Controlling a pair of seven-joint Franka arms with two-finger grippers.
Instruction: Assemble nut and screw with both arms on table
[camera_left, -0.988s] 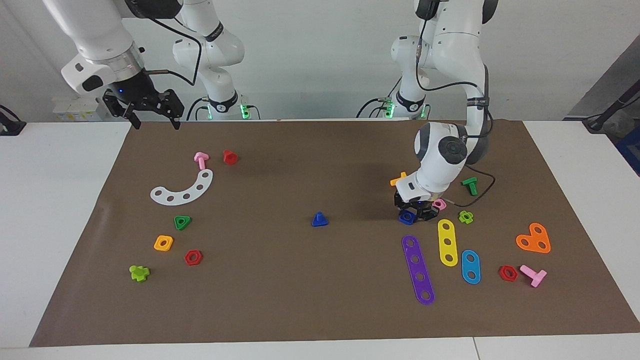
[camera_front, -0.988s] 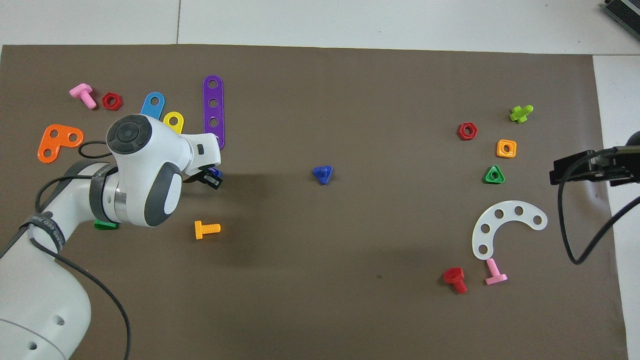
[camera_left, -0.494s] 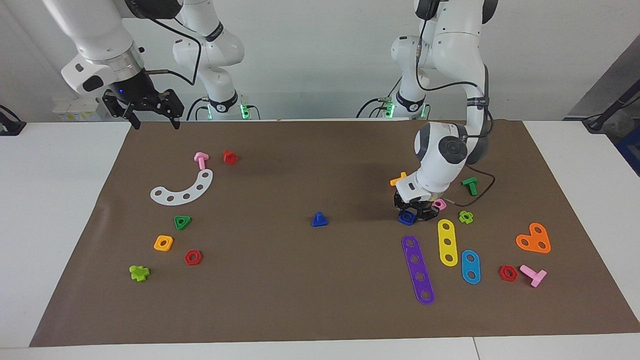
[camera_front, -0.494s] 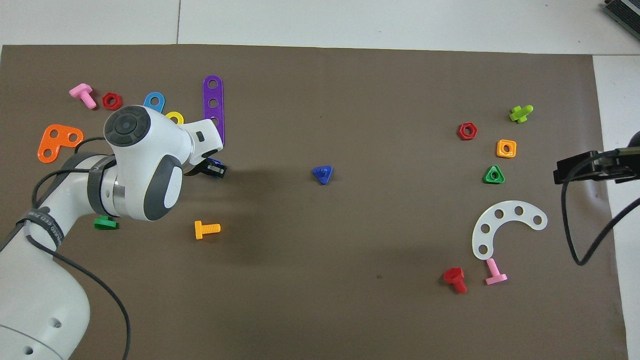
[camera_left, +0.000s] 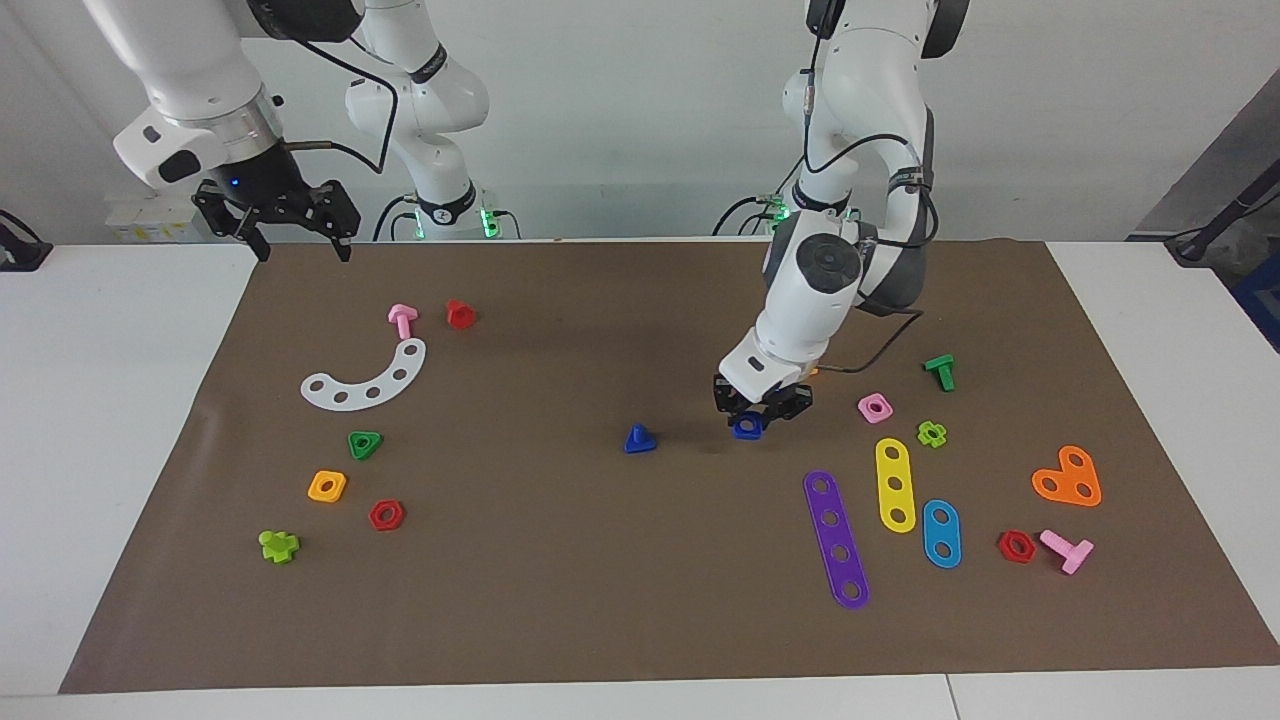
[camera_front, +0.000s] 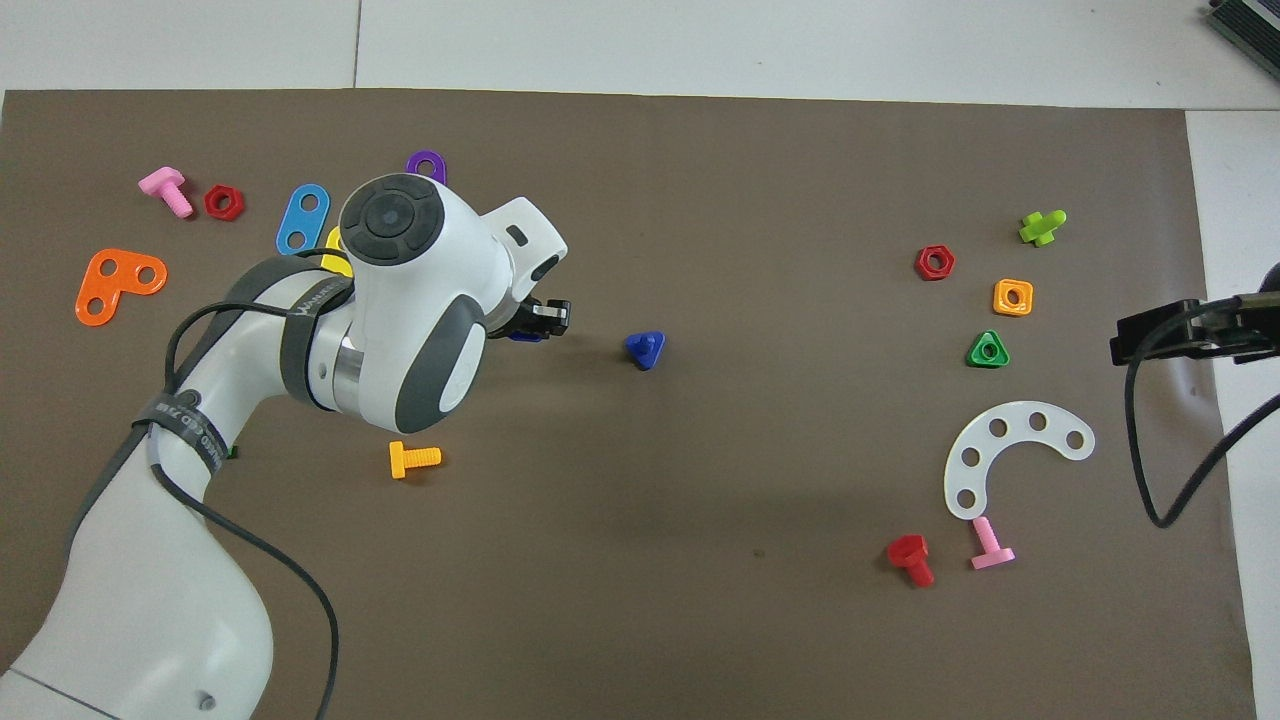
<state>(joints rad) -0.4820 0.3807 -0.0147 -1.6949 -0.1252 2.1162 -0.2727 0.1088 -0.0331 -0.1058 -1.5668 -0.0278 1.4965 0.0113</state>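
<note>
A white wall stands at the top of the facing view, and below it the white table (camera_left: 130, 420) carries a big brown mat (camera_left: 600, 600). Near the middle of this frame the left gripper (camera_left: 752, 418) hangs low over the mat, its jaws clamped on the dark-blue nut (camera_left: 746, 427); the nut shows only partly under the fingertips, and I cannot tell if it touches the mat. The dark-blue screw (camera_left: 638, 439) stands just beside it, toward frame center, head down and shaft up. An orange piece is almost fully hidden by the left arm. At the upper left the right gripper (camera_left: 296, 246) waits in the air over the mat's corner, jaws apart and holding nothing. The lower middle of the mat is bare, with much room.

In the overhead view the left arm comes from the lower left and covers much of the mat there; the yellow strip (camera_front: 332, 240) and the purple strip (camera_front: 427, 165) are mostly hidden under it. Of the nut (camera_front: 524, 337) only a blue sliver shows below the left gripper (camera_front: 548, 318). The screw (camera_front: 646, 348) lies clear at center. The right gripper (camera_front: 1165, 335) is cut off at the right edge of the frame and its fingers are hard to make out here.
</note>
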